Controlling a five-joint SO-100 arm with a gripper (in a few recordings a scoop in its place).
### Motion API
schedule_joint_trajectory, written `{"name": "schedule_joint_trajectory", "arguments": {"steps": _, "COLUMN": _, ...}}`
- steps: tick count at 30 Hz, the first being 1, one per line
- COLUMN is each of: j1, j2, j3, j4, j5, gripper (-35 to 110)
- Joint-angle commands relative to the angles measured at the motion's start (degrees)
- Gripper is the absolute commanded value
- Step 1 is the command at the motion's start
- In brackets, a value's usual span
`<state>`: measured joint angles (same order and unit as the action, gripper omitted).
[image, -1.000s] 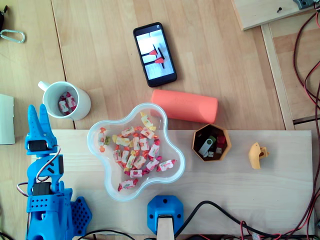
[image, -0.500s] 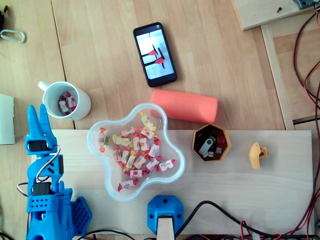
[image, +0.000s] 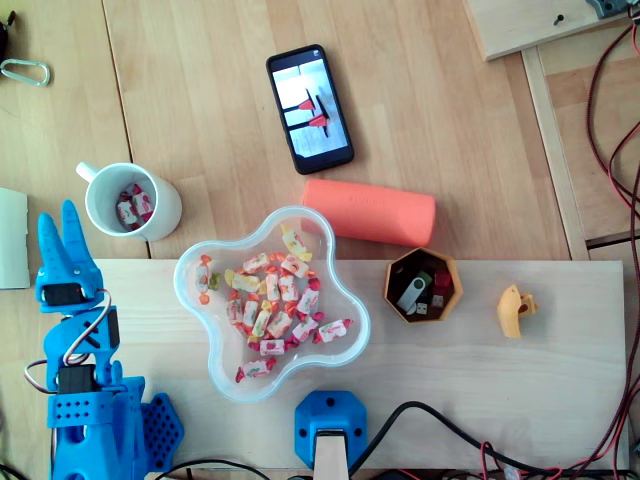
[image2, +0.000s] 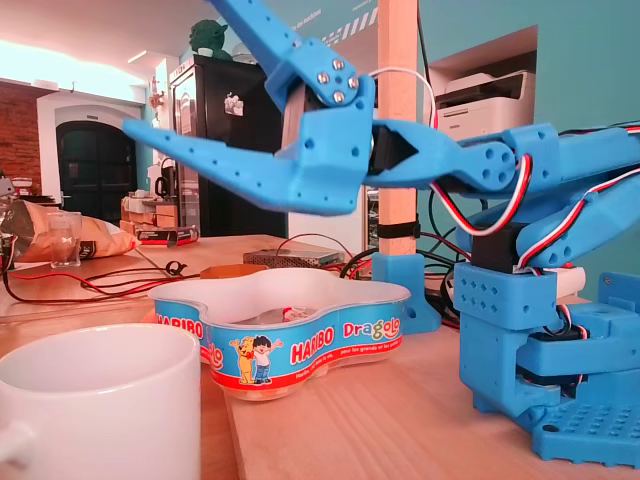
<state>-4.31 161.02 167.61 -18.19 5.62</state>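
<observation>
The white ceramic mug (image: 168, 212), with a few wrapped sweets inside, stands on the wooden table just past the pale board's (image: 560, 380) left corner. Just left of it in the overhead view, the blue plastic gripper (image: 57, 215) hovers with jaws spread wide, holding nothing. The clear, wavy-rimmed Haribo bowl (image: 192, 300) sits near on the right, with bare wood between.

End effector (image: 57, 216) now slightly farther left.
</observation>
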Motion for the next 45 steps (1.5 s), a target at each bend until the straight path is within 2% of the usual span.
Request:
{"name": "schedule_joint_trajectory", "arguments": {"steps": 1, "j1": -0.5, "j2": 1.3, "j3": -6.9, "j4": 5.5, "j5": 0.9, "gripper": 46}}
{"name": "schedule_joint_trajectory", "arguments": {"steps": 8, "j1": -0.2, "j2": 1.1, "j3": -25.8, "j4": 31.2, "j5": 0.9, "gripper": 46}}
{"name": "schedule_joint_trajectory", "arguments": {"steps": 17, "j1": 10.0, "j2": 1.0, "j3": -47.6, "j4": 71.1, "j5": 5.4, "gripper": 46}}
{"name": "schedule_joint_trajectory", "arguments": {"steps": 24, "j1": 17.5, "j2": 1.1, "j3": -58.7, "j4": 93.1, "j5": -2.1, "gripper": 46}}
{"name": "schedule_joint_trajectory", "arguments": {"steps": 29, "j1": 28.8, "j2": 1.1, "j3": -61.6, "j4": 102.0, "j5": -9.1, "gripper": 46}}
{"name": "schedule_joint_trajectory", "arguments": {"steps": 32, "j1": 40.0, "j2": 1.1, "j3": -60.6, "j4": 103.4, "j5": -7.6, "gripper": 46}}
{"name": "schedule_joint_trajectory", "arguments": {"steps": 38, "j1": 57.7, "j2": 1.1, "j3": -52.3, "j4": 104.1, "j5": 8.1, "gripper": 46}}
{"name": "schedule_joint_trajectory", "arguments": {"steps": 45, "j1": 64.9, "j2": 1.1, "j3": -41.2, "j4": 102.7, "j5": 23.0, "gripper": 46}}
